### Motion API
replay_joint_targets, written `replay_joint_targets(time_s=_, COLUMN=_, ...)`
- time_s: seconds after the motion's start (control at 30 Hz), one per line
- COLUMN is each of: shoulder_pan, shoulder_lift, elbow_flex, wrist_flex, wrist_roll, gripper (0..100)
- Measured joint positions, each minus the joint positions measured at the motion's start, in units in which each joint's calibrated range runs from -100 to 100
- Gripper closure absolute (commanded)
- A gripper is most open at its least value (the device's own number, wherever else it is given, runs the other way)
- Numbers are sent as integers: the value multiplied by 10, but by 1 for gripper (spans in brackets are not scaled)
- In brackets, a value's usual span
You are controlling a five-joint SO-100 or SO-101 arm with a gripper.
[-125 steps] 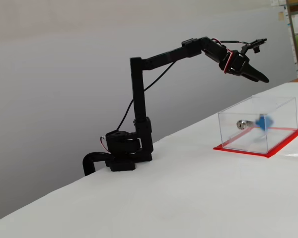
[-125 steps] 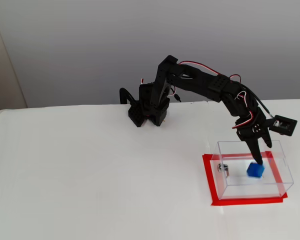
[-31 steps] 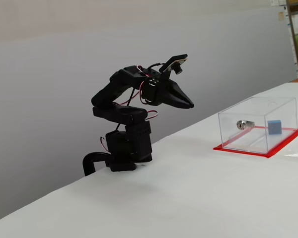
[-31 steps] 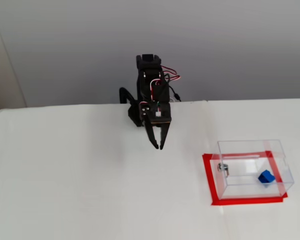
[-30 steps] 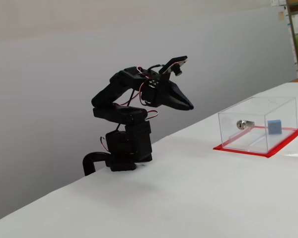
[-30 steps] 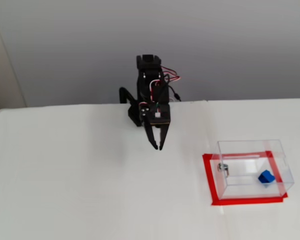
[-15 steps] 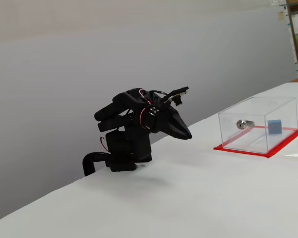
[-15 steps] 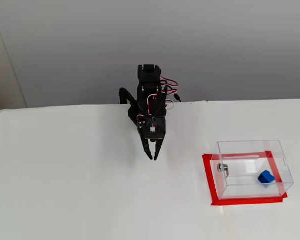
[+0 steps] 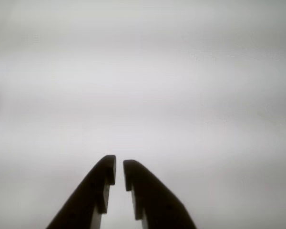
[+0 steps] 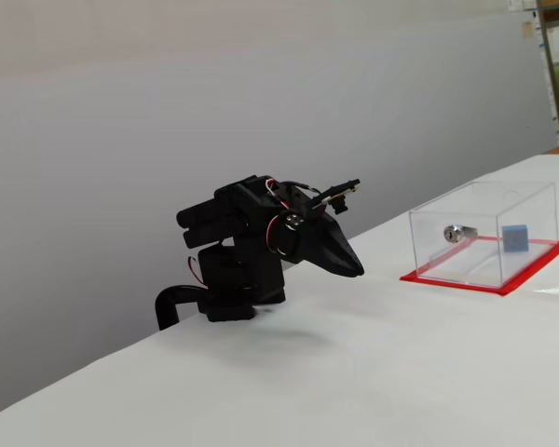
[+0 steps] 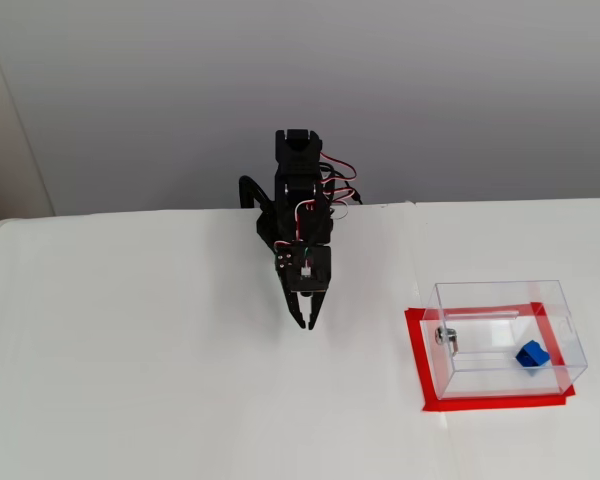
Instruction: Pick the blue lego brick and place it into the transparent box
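brick (image 11: 530, 354) already sitting inside the transparent box (image 11: 507, 336), well off to the right of the fingers (image 11: 306, 322) in that fixed view. nearly together, holding nothing, parked over bare table (image 11: 160, 370).

Blue lego brick (image 11: 530, 354), clear red-based transparent box (image 11: 500, 300), black fingers (image 11: 305, 321).

The table (image 11: 160, 380) is white and flat. In both fixed views it meets a grey wall at the back.

Two things sit right on it. The black arm base (image 11: 280, 235) stands at the back edge, by the wall. The box (image 11: 500, 300) sits well apart from it, to the right in both fixed views. The box (image 10: 503, 200) is clear, with red (image 11: 417, 352) around its bottom. A small silver lock (image 10: 454, 233) is on one wall. The brick (image 11: 530, 354) lies inside the box, on its floor.
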Motion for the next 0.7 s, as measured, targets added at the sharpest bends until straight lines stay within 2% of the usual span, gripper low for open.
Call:
replay_joint_targets(time_s=0.27, shoulder_pan=0, shoulder_lift=0, elbow_flex=0, wrist_flex=54, wrist_roll=0, gripper=99)
replay_joint_targets(time_s=0.7, shoulder_pan=1, shoulder_lift=0, elbow_flex=0, wrist_flex=59, wrist_roll=0, gripper=99)
